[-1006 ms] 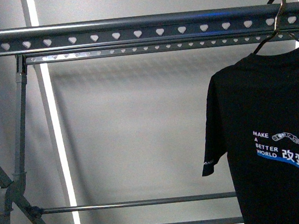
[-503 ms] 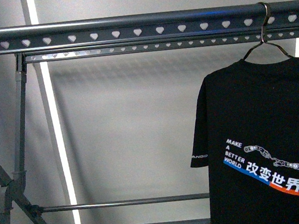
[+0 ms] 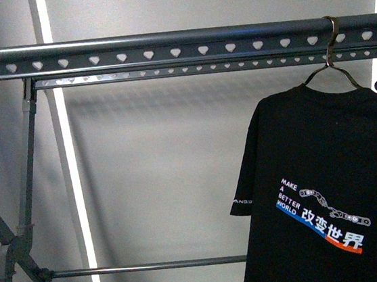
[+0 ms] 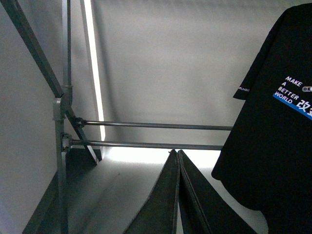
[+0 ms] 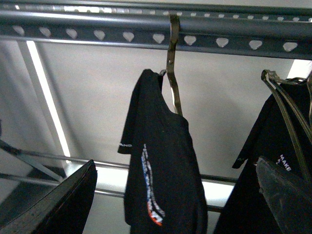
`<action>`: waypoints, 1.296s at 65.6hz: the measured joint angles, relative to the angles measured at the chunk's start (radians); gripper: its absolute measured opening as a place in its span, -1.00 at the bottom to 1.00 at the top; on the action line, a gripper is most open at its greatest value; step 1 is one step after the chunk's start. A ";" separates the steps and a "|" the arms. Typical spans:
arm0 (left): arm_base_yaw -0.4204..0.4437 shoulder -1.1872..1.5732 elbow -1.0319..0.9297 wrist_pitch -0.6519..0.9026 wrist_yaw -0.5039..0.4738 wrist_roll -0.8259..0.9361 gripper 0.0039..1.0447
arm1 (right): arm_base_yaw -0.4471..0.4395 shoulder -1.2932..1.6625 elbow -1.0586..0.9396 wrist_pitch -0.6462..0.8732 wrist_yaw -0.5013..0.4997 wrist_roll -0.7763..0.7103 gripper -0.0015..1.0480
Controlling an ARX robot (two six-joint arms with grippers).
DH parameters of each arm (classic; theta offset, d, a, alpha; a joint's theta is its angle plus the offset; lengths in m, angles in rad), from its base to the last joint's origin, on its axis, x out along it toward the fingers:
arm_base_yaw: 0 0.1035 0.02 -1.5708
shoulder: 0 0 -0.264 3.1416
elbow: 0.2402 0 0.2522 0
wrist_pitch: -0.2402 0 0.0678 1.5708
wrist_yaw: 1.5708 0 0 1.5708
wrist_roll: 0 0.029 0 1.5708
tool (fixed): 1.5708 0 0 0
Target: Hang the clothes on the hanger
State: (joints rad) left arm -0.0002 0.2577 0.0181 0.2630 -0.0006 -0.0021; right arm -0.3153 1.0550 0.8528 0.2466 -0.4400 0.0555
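The black printed T-shirt [image 3: 327, 166] hangs by a metal wire hook [image 3: 330, 29] from the long grey rail with heart-shaped holes [image 3: 164, 45], near its right end. Neither gripper shows in the front view. In the right wrist view the shirt [image 5: 156, 126] hangs edge-on from the rail [image 5: 97, 27], beyond my right gripper [image 5: 175, 161], which is open and empty with its fingers [image 5: 63, 204] wide apart. My left gripper [image 4: 176, 153] is shut and empty, low and to the left of the shirt [image 4: 278, 146].
A second black printed shirt [image 5: 278, 146] on wire hooks [image 5: 282, 97] hangs further along the rail. A second perforated rail [image 3: 167, 70] runs behind the first. Grey tubular legs [image 3: 27, 193] and two low crossbars [image 4: 156, 126] stand at the left. A grey wall is behind.
The shirt has swung to the left and hangs lower. Its hook, tilted at the rail earlier, now sits upright over the rail. The rail shows slightly lower in the picture.
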 joint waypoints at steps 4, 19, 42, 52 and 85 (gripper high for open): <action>0.000 -0.019 0.000 -0.018 0.000 0.000 -0.94 | -0.001 -0.120 -0.102 0.006 0.000 0.039 0.86; 0.000 -0.081 0.000 -0.082 0.000 0.000 -0.94 | 0.104 -0.614 -0.454 -0.159 0.222 0.033 0.64; 0.000 -0.253 0.000 -0.261 -0.001 0.000 -0.94 | 0.311 -0.829 -0.662 -0.211 0.434 -0.052 -0.63; 0.000 -0.254 0.000 -0.261 0.000 0.000 -0.94 | 0.312 -0.937 -0.708 -0.274 0.439 -0.055 -0.95; 0.000 -0.254 0.000 -0.261 0.000 0.000 -0.94 | 0.312 -1.006 -0.797 -0.257 0.438 -0.055 -0.95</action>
State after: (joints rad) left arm -0.0002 0.0040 0.0185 0.0021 -0.0010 -0.0021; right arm -0.0036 0.0490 0.0555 -0.0101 -0.0017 0.0006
